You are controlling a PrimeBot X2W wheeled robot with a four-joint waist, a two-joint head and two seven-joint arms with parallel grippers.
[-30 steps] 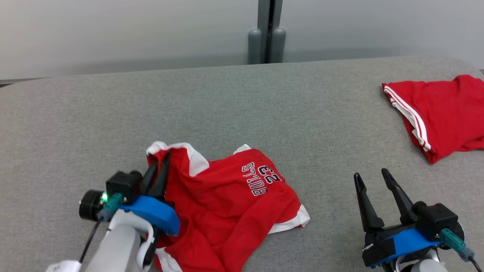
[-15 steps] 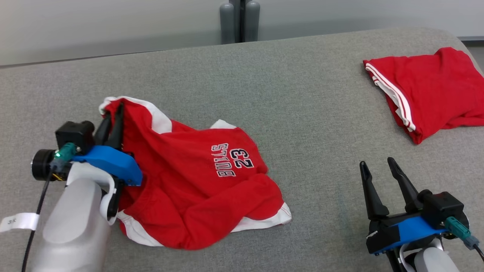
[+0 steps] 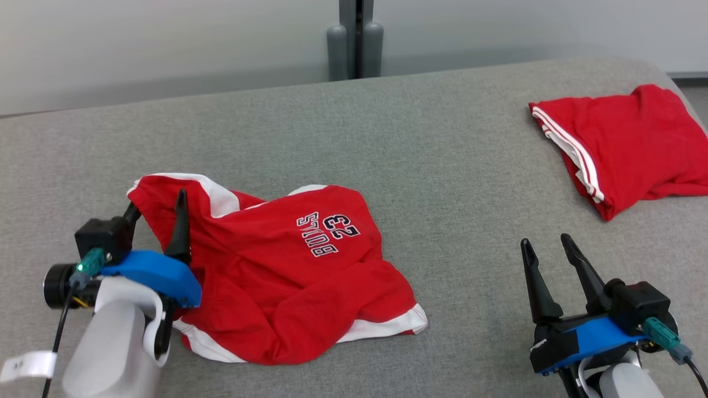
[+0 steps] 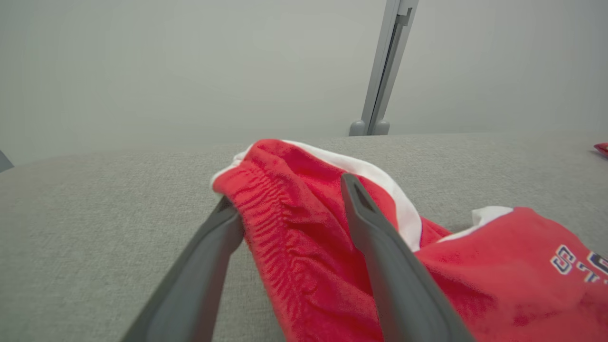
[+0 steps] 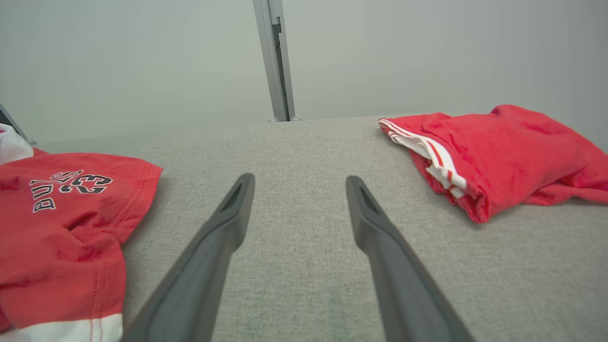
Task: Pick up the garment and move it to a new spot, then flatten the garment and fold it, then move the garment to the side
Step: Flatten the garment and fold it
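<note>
1. Counter (image 3: 442,166): grey woven cloth cover, with a rounded far right corner. It stretches ahead of both claws and spans the bare ground between them.
2. Garment (image 3: 287,276): red with white trim, rumpled, printed "BULLS 23" in dark letters edged white. It lies on the counter just right of the left claw (image 3: 157,202), and its gathered, white-edged corner sits between that claw's spread fingers. It is well apart from the right claw (image 3: 545,240), on that claw's left.
3. Second garment (image 3: 625,143): red, with white stripes along one edge, folded over. It lies ahead and to the right of the right claw, near the counter's far right corner.
</note>
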